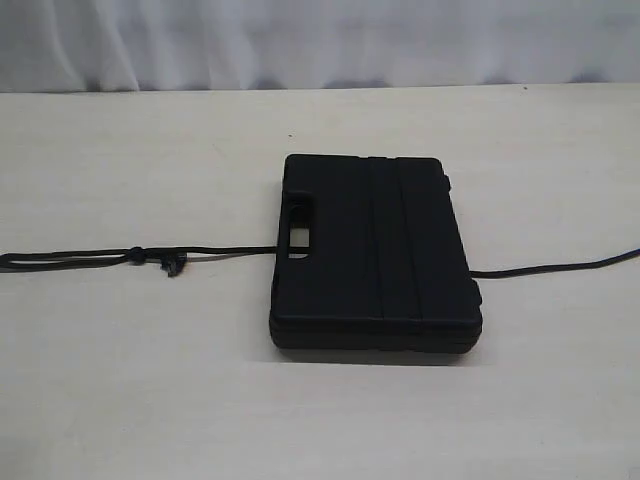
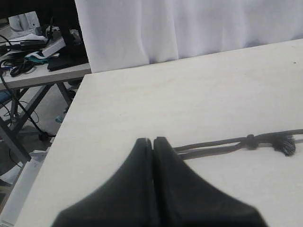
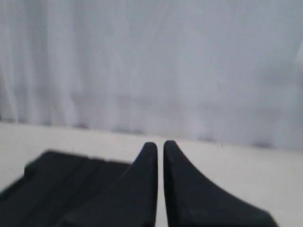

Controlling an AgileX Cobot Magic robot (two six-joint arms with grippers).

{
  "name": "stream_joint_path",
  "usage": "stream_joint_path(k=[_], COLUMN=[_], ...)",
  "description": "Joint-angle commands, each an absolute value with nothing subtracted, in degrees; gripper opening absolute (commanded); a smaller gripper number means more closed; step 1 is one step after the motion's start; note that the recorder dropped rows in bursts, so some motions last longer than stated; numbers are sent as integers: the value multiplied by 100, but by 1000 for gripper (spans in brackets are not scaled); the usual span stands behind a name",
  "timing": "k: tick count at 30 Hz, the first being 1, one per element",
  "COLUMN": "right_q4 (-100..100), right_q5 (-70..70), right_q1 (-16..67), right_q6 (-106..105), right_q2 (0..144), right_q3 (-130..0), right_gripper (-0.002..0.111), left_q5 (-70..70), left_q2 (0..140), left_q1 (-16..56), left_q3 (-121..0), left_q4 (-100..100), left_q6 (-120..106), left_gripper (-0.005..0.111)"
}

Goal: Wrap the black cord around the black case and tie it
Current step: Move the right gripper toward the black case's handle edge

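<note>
Black-on-black job: the black case (image 1: 375, 255) lies flat, lid up, about mid-surface, a bit right of centre, with its handle slot (image 1: 298, 232) on the left side.

The black cord (image 1: 70, 260) runs left to right across the pale surface (image 1: 150, 400). It meets the case's left side just below the slot and comes out again low on the right side, so I read it as passing under the case. That layout makes sense: the middle is pinned by the case and a free run lies on each side, ready to lift over the lid and tie.

The left run looks doubled up to a small knot (image 1: 135, 255), with a knotted tip (image 1: 175, 265) just right of it.

Left gripper (image 2: 152, 141): fingers pressed together, holding nothing, over the left part of the surface with the cord just beyond its tips. Right gripper (image 3: 160, 146): fingers together with only a hairline between them, also holding nothing, near the case and pointing at the far white curtain (image 1: 300, 40).

Not resolvable:
- The cord stretch under the case is hidden, so one continuous piece is an inference.
- Both cord runs are cut off at the exterior view's left and right edges.
- Neither arm shows in the exterior view, so gripper height above the surface can't be judged from that view.
- The right wrist view is soft, so the lid ribs barely read there.
</note>
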State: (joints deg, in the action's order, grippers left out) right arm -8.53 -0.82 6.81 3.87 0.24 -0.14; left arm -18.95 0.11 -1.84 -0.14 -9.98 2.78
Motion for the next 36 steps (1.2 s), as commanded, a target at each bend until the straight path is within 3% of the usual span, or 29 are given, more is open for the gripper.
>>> stream_joint_path(k=[1, 12, 14, 16, 18, 20, 23, 28, 36], right_q4=[-850, -643, -692, -1073, -1647, -1855, -1869, -1824, 591], right_q5=[1489, 5270, 4508, 2797, 1116, -436, -1993, -4435, -5200], right_q1=[677, 677, 677, 677, 677, 677, 677, 677, 677], right_q6=[370, 2193, 2542, 2785, 2924, 2924, 2413, 1657, 0], right_q2=[0, 0, 0, 0, 285, 1024, 1973, 3984, 6526], right_q3=[0, -108, -712, -1764, -2795, -4048, -5134, -6773, -7407], right_gripper=[4, 4, 4, 5, 13, 35, 52, 54, 54], left_q5=[-1850, -1850, -1840, -1840, -1840, -1840, -1840, -1840, -1840], left_q2=[0, 0, 0, 0, 0, 0, 0, 0, 0], left_q1=[-191, -191, -191, -191, -191, -191, -191, -191, -191], left_q3=[0, 0, 0, 0, 0, 0, 0, 0, 0], left_q4=[-998, -998, -998, -998, -998, -998, -998, -998, -998], left_q6=[279, 279, 279, 279, 279, 279, 279, 279, 279], left_gripper=[0, 0, 0, 0, 0, 0, 0, 0, 0])
